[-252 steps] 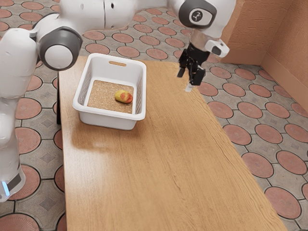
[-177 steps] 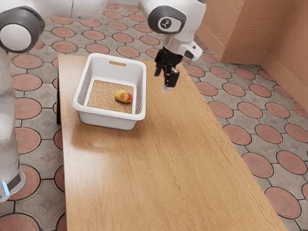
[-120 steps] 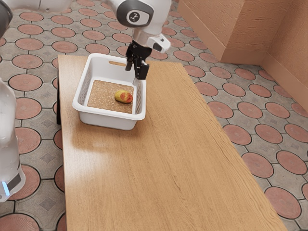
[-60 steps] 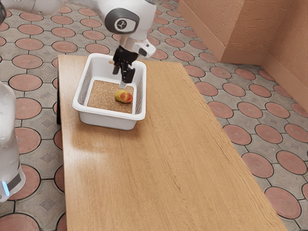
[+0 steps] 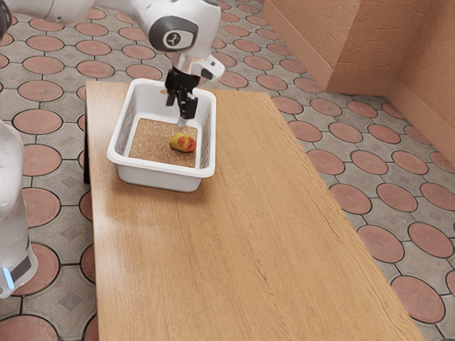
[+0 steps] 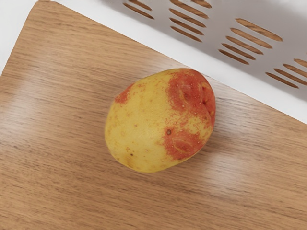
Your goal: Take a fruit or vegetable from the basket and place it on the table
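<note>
Exterior view: I have the gripper (image 5: 179, 112) pointing down over the white basket (image 5: 114, 155), its jaws standing apart with nothing held; exact opening cannot be read. Yellow-and-red fruit or vegetable (image 5: 183, 143) lies on its side on the brown basket floor (image 5: 151, 142), below the gripper, toward the exterior view's right. Basket sits on the wooden table (image 5: 234, 241). Wrist view: same item close beside a slotted white wall (image 6: 216, 38); contact with the wall uncertain.

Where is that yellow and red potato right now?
The potato lies inside the white basket, near its wall toward the exterior view's right, with the gripper just above it.
</note>
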Controlling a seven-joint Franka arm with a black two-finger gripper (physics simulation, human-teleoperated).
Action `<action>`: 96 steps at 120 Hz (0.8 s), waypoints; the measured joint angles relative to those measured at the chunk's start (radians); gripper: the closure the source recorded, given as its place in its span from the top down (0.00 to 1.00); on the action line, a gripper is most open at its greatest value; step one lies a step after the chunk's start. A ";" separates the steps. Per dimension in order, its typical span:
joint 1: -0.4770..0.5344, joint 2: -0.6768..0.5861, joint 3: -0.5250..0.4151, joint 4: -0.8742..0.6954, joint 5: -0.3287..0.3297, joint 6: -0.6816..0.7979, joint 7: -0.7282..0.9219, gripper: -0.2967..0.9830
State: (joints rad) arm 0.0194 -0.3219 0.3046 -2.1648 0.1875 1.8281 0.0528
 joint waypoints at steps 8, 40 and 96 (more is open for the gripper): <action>0.000 0.002 0.005 0.000 0.002 0.014 -0.001 0.77; -0.001 0.055 0.034 -0.008 0.003 0.087 -0.005 0.77; -0.003 0.107 0.033 -0.031 -0.013 0.165 -0.006 0.77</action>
State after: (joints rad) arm 0.0163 -0.2151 0.3379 -2.1959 0.1750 1.9929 0.0466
